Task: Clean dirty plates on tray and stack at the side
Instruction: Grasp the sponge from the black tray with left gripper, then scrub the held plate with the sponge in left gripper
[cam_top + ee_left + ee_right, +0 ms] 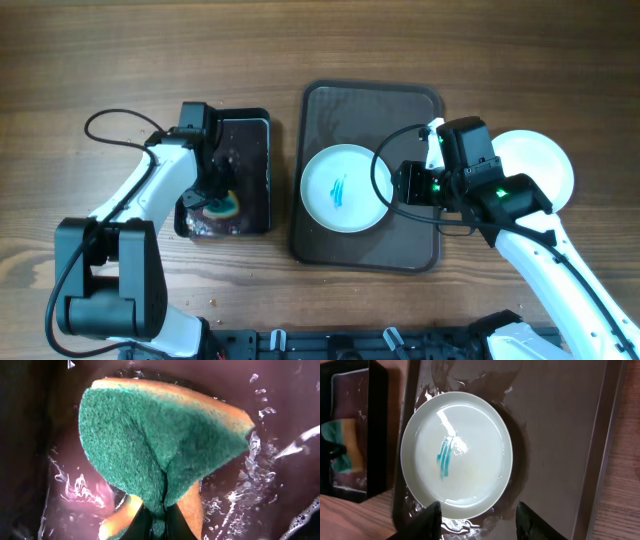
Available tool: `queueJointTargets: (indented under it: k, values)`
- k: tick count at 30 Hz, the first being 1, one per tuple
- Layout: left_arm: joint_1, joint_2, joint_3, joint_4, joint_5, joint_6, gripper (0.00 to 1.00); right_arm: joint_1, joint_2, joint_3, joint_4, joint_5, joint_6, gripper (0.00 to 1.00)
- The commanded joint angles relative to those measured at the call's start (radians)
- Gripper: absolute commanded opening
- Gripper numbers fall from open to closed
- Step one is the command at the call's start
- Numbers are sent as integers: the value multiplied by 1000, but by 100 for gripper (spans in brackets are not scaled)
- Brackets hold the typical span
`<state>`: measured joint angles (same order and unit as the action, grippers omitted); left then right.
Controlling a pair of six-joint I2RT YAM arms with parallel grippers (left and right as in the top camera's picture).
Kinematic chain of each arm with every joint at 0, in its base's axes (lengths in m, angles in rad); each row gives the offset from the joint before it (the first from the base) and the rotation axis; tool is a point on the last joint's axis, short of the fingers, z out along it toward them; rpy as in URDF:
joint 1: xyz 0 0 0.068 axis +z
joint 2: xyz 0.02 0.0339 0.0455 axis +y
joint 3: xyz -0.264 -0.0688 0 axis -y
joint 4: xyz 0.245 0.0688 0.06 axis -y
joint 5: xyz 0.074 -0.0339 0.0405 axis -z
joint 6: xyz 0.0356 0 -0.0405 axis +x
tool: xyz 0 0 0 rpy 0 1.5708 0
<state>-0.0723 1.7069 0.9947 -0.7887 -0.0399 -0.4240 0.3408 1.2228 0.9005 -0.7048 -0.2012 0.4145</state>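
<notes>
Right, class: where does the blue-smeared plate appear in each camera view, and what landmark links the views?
Overhead: blue-smeared plate at picture centre, on the left half of the brown tray.
Left wrist: not in it.
Right wrist: blue-smeared plate centre-left, on the brown tray.
Landmark: the teal sponge, visible in all three views.

- A wooden table (100,60) filled the overhead view.
- A small black tray (250,140) lay on it, at 9 o'clock from the view's centre.
- A sponge (222,207) sat at the 6 o'clock end of the black tray, creased, its green scouring face outward and orange foam at the edges.
- Water (250,475) glistened on the black tray's floor, at 3 o'clock from the sponge in the left wrist view.
</notes>
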Motion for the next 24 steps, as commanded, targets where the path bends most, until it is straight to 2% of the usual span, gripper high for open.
queueJointTargets:
  k: [1,8,13,19,20,24]
  values:
    - [-4,-9,-6,0,-2,0,4,-7,2,8,-2,32,127,48]
    - [-5,-27,151,-166,5,25,4,-64,42,8,-26,47,111,47]
    - [-23,-45,292,-267,18,29,4,-87,93,8,1,-64,-98,48]
    - [-89,-47,365,-286,63,58,4,-87,240,7,2,-67,-105,46]
    - [-110,-47,377,-286,74,58,4,-87,283,7,12,-78,-109,44]
    - [-187,-47,406,-267,97,58,4,-87,401,7,77,-190,-156,41]
